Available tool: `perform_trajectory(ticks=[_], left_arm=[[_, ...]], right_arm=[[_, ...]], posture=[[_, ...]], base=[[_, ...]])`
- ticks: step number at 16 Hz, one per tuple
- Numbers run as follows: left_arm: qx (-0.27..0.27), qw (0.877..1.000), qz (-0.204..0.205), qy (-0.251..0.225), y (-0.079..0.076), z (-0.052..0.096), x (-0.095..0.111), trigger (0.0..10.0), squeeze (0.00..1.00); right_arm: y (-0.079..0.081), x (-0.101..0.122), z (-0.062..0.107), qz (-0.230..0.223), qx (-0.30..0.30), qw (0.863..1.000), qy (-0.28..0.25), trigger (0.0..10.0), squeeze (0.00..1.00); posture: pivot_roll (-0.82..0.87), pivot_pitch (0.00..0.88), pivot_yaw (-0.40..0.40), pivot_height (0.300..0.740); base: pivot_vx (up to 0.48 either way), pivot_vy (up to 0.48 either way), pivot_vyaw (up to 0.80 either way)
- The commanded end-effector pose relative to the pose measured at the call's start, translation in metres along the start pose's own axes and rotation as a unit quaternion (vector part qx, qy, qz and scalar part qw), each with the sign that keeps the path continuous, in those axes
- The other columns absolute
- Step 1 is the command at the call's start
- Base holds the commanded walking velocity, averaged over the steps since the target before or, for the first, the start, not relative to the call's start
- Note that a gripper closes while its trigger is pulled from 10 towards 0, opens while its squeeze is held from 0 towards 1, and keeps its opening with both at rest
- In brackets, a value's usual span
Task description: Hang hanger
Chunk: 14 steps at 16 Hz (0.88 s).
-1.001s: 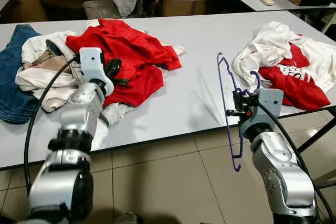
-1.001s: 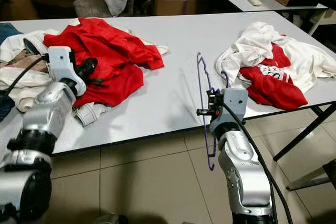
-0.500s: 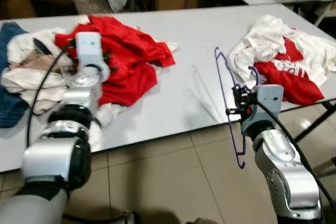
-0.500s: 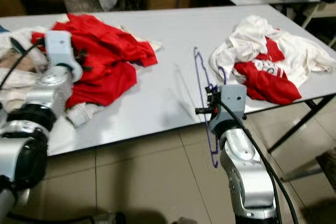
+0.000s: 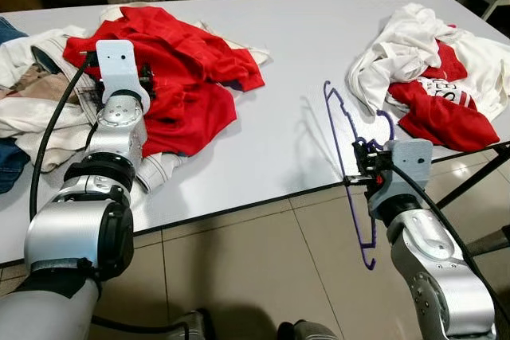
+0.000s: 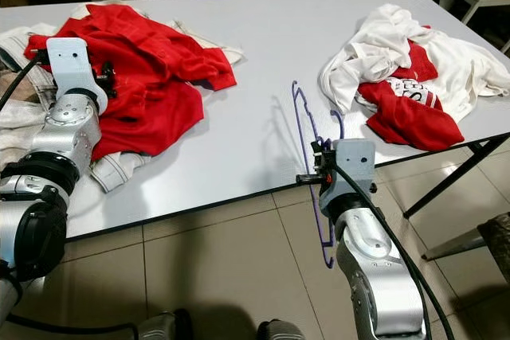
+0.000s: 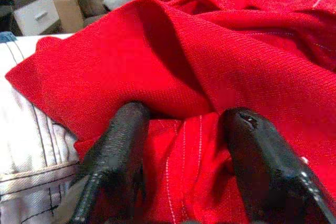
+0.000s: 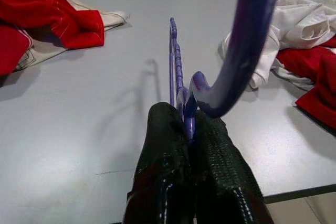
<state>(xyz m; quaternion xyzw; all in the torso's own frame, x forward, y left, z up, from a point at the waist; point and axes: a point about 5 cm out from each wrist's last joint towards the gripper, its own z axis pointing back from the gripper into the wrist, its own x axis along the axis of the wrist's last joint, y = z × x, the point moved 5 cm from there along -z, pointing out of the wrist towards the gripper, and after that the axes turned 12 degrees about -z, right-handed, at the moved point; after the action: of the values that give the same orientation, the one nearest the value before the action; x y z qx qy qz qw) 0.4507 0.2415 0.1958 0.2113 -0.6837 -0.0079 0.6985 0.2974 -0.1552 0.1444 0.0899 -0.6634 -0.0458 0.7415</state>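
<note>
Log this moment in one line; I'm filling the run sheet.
right gripper: shut on hanger | left gripper: open over red shirt | hanger: unhung

Head stereo pair looks forward and down from standing height onto the white table (image 5: pixel 279 141), sharing both clothing piles. Left wrist camera sits close against the red garment (image 7: pixel 236 51); right wrist camera looks low across the tabletop.

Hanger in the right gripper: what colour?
Purple. The hanger shows best in the right wrist view, pinched between the right gripper fingers.
</note>
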Motion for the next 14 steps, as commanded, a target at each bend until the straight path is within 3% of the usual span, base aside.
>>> perform_trajectory(ticks=[1,3,4,5,7,8,9,10,14], left_arm=[[0.019,1.000,0.005,-0.020,0.001,0.000,0.008,10.0,1.00],[0.010,0.997,0.047,-0.059,-0.003,0.002,0.019,10.0,1.00],[-0.003,0.994,0.073,-0.081,-0.008,0.004,0.025,10.0,0.23],[-0.014,0.992,0.086,-0.087,-0.012,0.005,0.026,10.0,0.00],[-0.027,0.991,0.098,-0.090,-0.018,0.007,0.024,10.0,0.00],[-0.034,0.991,0.099,-0.086,-0.021,0.008,0.021,5.5,0.00],[-0.037,0.991,0.099,-0.084,-0.022,0.008,0.020,3.5,0.00],[-0.044,0.991,0.098,-0.074,-0.025,0.008,0.016,0.0,0.00],[-0.062,0.990,0.110,-0.061,-0.030,0.008,0.010,0.0,0.00]], right_arm=[[-0.007,0.001,0.002,0.003,-0.013,1.000,0.003,10.0,0.00],[-0.008,0.003,-0.001,0.003,-0.013,1.000,0.002,10.0,0.00],[-0.008,0.004,-0.002,0.003,-0.014,1.000,0.003,10.0,0.00],[-0.008,0.004,-0.002,0.003,-0.013,1.000,0.003,10.0,0.00],[-0.006,0.004,-0.003,0.004,-0.009,1.000,0.002,10.0,0.00],[-0.005,0.005,-0.003,0.004,-0.007,1.000,0.002,10.0,0.00],[-0.005,0.005,-0.003,0.004,-0.007,1.000,0.002,10.0,0.00],[-0.005,0.005,-0.003,0.005,-0.006,1.000,0.002,10.0,0.00],[-0.003,0.005,-0.003,0.006,-0.004,1.000,0.002,10.0,0.00]], posture=[[-0.31,0.135,-0.040,0.740],[-0.30,0.130,-0.042,0.740],[-0.30,0.120,-0.044,0.740],[-0.30,0.117,-0.045,0.740],[-0.30,0.108,-0.046,0.740],[-0.30,0.105,-0.046,0.740],[-0.30,0.105,-0.046,0.740],[-0.30,0.099,-0.045,0.740],[-0.30,0.085,-0.044,0.740]], base=[[0.000,0.000,0.00],[0.000,0.000,0.00],[0.000,0.000,0.00],[0.000,0.000,0.00],[0.000,0.000,0.00],[0.000,0.000,0.00],[0.000,0.000,0.00],[0.000,0.000,0.00],[0.000,0.000,0.00]])
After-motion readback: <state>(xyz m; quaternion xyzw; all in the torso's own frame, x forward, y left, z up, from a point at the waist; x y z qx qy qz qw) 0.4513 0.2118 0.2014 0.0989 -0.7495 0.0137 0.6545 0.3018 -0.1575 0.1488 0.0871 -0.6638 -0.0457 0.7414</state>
